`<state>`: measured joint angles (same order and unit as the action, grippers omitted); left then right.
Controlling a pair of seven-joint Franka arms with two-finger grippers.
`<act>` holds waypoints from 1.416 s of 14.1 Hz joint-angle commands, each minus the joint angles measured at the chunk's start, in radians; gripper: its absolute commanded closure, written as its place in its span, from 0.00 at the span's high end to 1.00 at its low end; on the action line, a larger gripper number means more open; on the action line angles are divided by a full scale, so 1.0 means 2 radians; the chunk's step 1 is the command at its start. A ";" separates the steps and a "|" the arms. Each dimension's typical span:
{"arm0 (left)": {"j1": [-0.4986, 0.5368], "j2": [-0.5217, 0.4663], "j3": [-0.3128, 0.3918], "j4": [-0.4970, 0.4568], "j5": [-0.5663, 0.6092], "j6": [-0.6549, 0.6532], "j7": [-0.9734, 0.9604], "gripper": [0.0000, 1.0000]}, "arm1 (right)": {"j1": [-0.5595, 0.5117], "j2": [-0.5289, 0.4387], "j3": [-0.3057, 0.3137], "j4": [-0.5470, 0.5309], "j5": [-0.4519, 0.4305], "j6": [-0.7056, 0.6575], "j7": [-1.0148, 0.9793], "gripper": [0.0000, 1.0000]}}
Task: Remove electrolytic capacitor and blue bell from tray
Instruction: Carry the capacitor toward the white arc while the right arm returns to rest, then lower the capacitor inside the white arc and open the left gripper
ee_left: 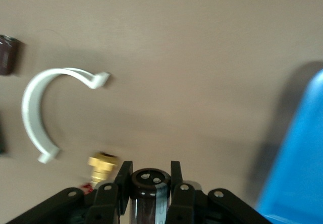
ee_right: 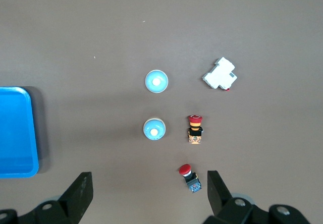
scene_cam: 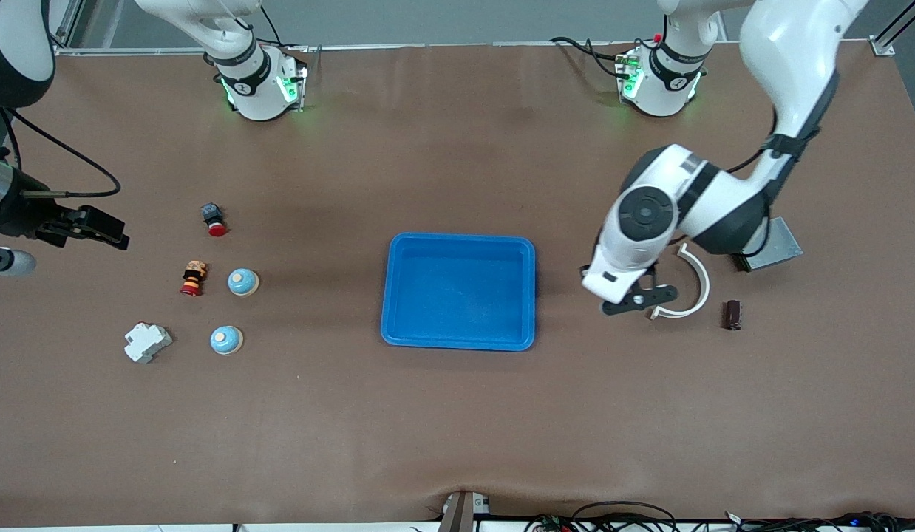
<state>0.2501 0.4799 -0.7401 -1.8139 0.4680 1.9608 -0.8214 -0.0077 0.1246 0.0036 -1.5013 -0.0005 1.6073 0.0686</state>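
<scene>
High front camera facing both bases; wrist cameras looking down, sharing the blue tray (scene_cam: 461,290).

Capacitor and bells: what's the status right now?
Left gripper shut on capacitor, beside tray. Right gripper open above bells. Nothing in the way.

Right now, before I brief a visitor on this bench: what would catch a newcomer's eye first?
The bright blue tray mid-table stands out. Beside it, toward the left arm's end, the left gripper is shut on a dark capacitor near a white curved clip. Two blue bells sit toward the right arm's end.
</scene>
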 commanded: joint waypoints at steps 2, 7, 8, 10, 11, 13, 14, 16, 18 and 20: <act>0.072 -0.029 -0.010 -0.038 0.009 0.012 0.134 0.00 | -0.006 -0.019 -0.005 -0.006 0.013 -0.006 0.001 1.00; 0.128 -0.017 -0.010 -0.071 0.031 0.095 0.191 0.00 | -0.015 -0.021 -0.009 -0.006 0.036 -0.023 0.001 1.00; 0.130 -0.013 -0.009 -0.087 0.038 0.124 0.191 0.00 | -0.015 -0.022 -0.009 -0.006 0.036 -0.025 0.001 1.00; 0.138 -0.013 -0.007 -0.121 0.051 0.178 0.183 0.00 | -0.015 -0.028 -0.009 -0.006 0.036 -0.027 0.002 1.00; 0.142 -0.012 -0.007 -0.134 0.053 0.198 0.181 0.00 | -0.015 -0.028 -0.007 -0.005 0.036 -0.037 0.006 1.00; 0.142 -0.012 -0.006 -0.145 0.055 0.208 0.181 0.00 | -0.015 -0.028 -0.006 -0.005 0.036 -0.040 0.006 1.00; 0.142 -0.011 -0.006 -0.145 0.059 0.208 0.181 0.00 | -0.015 -0.029 -0.006 -0.004 0.036 -0.040 0.006 1.00; 0.146 -0.005 -0.006 -0.145 0.065 0.208 0.181 0.00 | -0.015 -0.030 -0.006 0.000 0.035 -0.044 0.006 1.00; 0.153 0.005 -0.004 -0.145 0.077 0.218 0.181 0.00 | -0.015 -0.030 -0.007 0.002 0.036 -0.047 0.006 1.00; 0.163 0.010 -0.004 -0.148 0.086 0.221 0.181 0.00 | -0.015 -0.032 -0.007 0.002 0.036 -0.047 0.006 1.00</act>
<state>0.5454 0.4867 -0.7387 -2.0966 0.6013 2.3744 -0.4479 -0.0284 0.0809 -0.0177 -1.4993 0.0595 1.5304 0.0689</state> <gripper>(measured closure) 0.656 0.000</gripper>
